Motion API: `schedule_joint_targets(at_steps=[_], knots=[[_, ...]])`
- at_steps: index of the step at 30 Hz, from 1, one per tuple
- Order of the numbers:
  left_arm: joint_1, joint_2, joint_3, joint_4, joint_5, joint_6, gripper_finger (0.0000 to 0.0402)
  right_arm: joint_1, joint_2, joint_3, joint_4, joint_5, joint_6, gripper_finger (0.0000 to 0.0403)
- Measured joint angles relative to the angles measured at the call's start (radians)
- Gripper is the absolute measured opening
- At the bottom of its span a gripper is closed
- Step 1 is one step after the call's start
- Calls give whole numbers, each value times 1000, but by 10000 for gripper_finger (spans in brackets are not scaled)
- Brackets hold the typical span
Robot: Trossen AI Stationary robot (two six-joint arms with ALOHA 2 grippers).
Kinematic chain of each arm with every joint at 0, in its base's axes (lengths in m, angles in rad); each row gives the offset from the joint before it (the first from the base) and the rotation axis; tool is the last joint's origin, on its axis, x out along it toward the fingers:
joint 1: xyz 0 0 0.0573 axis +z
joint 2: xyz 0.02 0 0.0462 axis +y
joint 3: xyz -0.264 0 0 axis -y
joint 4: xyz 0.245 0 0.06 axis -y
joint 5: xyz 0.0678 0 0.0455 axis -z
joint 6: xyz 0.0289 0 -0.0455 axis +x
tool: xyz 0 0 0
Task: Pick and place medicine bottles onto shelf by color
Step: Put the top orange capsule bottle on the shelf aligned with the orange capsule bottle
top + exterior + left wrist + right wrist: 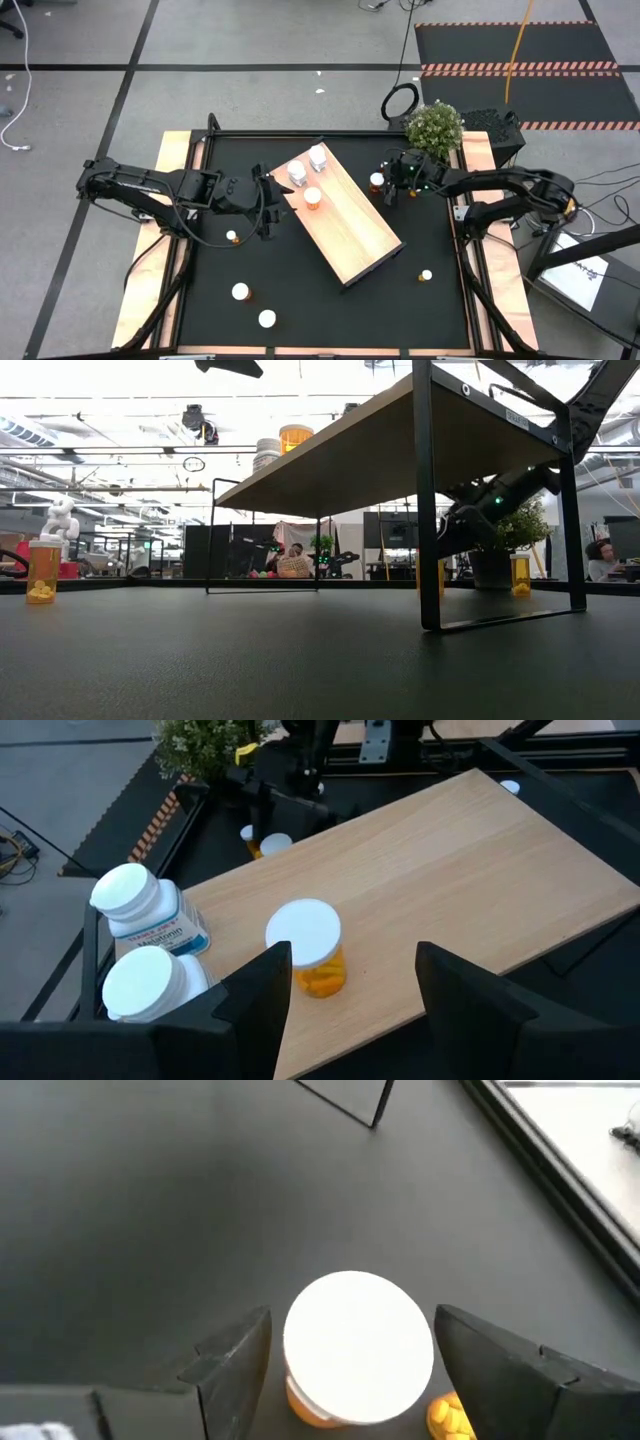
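Right gripper (350, 1370), jaws open astride an orange bottle (358, 1350) on the desk right of the shelf (350, 225); light, rigid, slick, best gripped mid-body; left gripper (350, 990) open beside the shelf.

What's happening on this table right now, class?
Two robot arms are sorting medicine bottles onto a wooden shelf. Two white bottles and an orange bottle already stand on it. The right gripper is open around another orange bottle on the table. The left gripper is open beside the shelf.
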Motion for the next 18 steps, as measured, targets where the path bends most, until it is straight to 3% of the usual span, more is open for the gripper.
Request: schedule_joint_targets(at_steps=[9,18], knots=[[0,0,0,-4,0,-2,214,-3,8,1,6,-21,-9,273],[0,0,0,-5,0,-1,214,-4,7,1,6,-21,-12,212]])
